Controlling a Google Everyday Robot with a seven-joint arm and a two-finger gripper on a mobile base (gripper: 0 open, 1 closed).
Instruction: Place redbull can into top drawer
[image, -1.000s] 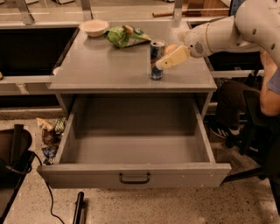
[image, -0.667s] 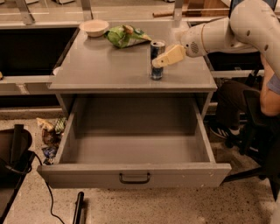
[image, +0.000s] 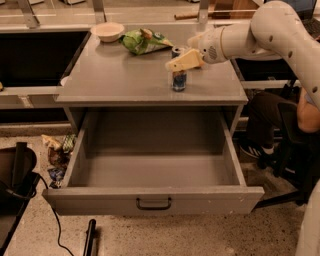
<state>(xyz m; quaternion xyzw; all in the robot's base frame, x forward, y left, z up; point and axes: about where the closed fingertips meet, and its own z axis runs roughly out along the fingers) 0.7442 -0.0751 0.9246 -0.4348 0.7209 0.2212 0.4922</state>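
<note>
At one redbull can (image: 179, 80), one claw (image: 178, 59)

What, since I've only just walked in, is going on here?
The robot's arm reaches in from the right, its gripper at the upper part of the redbull can, which stands upright on the grey cabinet's top near the front edge. The top drawer is pulled open below. The can is not yet in it.

Office-like room: grey cabinet (image: 115, 75), seated person (image: 267, 107); end effector (image: 183, 60) over the cabinet top.
</note>
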